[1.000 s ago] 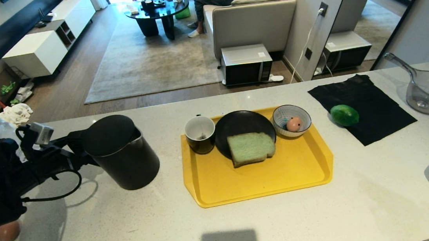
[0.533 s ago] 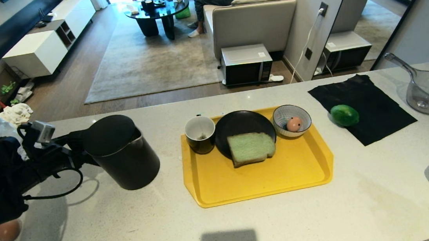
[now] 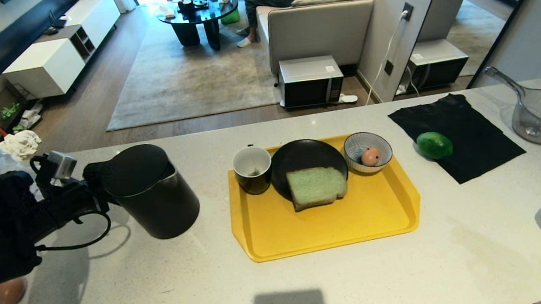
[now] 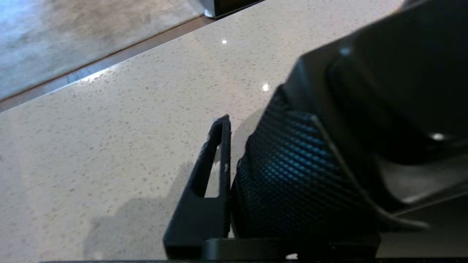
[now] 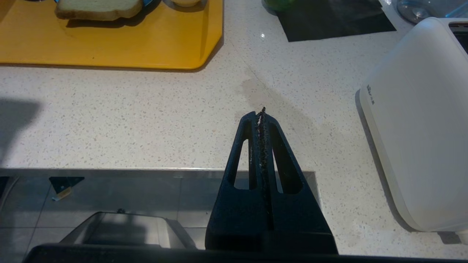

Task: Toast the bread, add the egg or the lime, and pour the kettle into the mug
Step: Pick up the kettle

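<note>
- Head view: left gripper (image 3: 97, 186) at kettle (image 3: 155, 193) handle, jaws closed on it, near tabletop (image 3: 313, 287) left edge.
- Right gripper (image 5: 261, 113) jaws pressed together, empty, over near edge.
- Bread (image 3: 316, 186), mug (image 3: 252, 168), egg (image 3: 371, 156) on yellow tray (image 3: 327, 231); lime (image 3: 434, 145) on black cloth (image 3: 478, 147), far right.

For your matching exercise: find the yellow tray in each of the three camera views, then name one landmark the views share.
Head view: the yellow tray lies at the centre of the counter, right of the kettle.
Left wrist view: not in it; the kettle's handle fills the near side.
Right wrist view: the tray is at the far edge of the counter, beyond the right gripper.
Shared landmark: the speckled white counter, in all three views.
</note>
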Robot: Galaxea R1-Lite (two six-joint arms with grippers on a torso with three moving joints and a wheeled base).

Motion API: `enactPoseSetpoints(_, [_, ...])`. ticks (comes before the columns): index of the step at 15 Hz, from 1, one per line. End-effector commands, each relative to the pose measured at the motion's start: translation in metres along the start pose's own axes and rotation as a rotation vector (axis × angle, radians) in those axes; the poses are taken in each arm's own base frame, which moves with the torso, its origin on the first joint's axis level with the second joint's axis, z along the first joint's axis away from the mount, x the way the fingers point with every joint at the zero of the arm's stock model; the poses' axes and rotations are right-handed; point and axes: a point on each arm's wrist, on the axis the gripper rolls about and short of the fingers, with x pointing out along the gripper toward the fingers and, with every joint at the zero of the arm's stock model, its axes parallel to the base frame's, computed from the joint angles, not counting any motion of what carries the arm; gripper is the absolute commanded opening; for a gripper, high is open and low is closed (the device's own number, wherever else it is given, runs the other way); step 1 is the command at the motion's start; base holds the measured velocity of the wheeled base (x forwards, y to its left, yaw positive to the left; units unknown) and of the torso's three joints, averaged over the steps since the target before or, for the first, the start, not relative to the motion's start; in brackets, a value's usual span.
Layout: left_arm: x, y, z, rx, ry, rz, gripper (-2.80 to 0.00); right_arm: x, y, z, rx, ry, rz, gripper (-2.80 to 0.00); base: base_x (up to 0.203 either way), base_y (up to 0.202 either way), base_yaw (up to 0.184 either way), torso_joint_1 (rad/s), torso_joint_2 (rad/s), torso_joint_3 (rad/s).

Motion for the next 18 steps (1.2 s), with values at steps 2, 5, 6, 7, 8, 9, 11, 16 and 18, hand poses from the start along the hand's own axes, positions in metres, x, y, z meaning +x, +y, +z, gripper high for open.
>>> enactPoseSetpoints(2, [0.001,-0.001,0.005,0.017,-0.017,-0.005,-2.80,0.000,0.000,0.000,-0.001,0.000,0.001,-2.80,0.000,0.000,0.000,0.000,0.00,0.000])
enactPoseSetpoints(5, [-0.001,-0.002,0.013,-0.018,-0.031,-0.004,-2.80,0.000,0.000,0.000,-0.001,0.000,0.001,-2.80,0.000,0.000,0.000,0.000,0.00,0.000])
enactPoseSetpoints(6, [-0.001,-0.002,0.018,-0.037,-0.042,-0.003,-2.80,0.000,0.000,0.000,-0.001,0.000,0.001,-2.80,0.000,0.000,0.000,0.000,0.00,0.000])
enactPoseSetpoints(7, [-0.001,-0.002,0.026,-0.046,-0.060,-0.001,-2.80,0.000,0.000,0.000,-0.001,0.001,0.001,-2.80,0.000,0.000,0.000,0.000,0.00,0.000])
enactPoseSetpoints(8, [0.000,-0.001,0.035,-0.041,-0.088,0.000,-2.80,0.000,0.000,0.000,-0.001,0.001,0.001,-2.80,0.000,0.000,0.000,0.000,0.00,0.000])
enactPoseSetpoints(9, [0.002,-0.001,0.042,-0.030,-0.127,-0.001,-2.80,0.000,0.000,0.000,-0.001,0.000,0.000,-2.80,0.000,0.000,0.000,0.000,0.00,0.000])
enactPoseSetpoints(11, [0.004,-0.002,0.053,-0.043,-0.196,-0.003,-2.80,0.000,0.000,0.000,-0.001,0.001,0.001,-2.80,0.000,0.000,0.000,0.000,0.00,0.000])
enactPoseSetpoints(16, [0.011,-0.002,0.083,-0.015,-0.313,0.029,-2.80,0.000,0.000,0.000,-0.001,0.000,0.001,-2.80,0.000,0.000,0.000,0.000,0.00,0.000])
enactPoseSetpoints(18, [0.017,0.006,0.103,0.016,-0.370,0.042,-2.80,0.000,0.000,0.000,-0.001,0.000,0.001,-2.80,0.000,0.000,0.000,0.000,0.00,0.000])
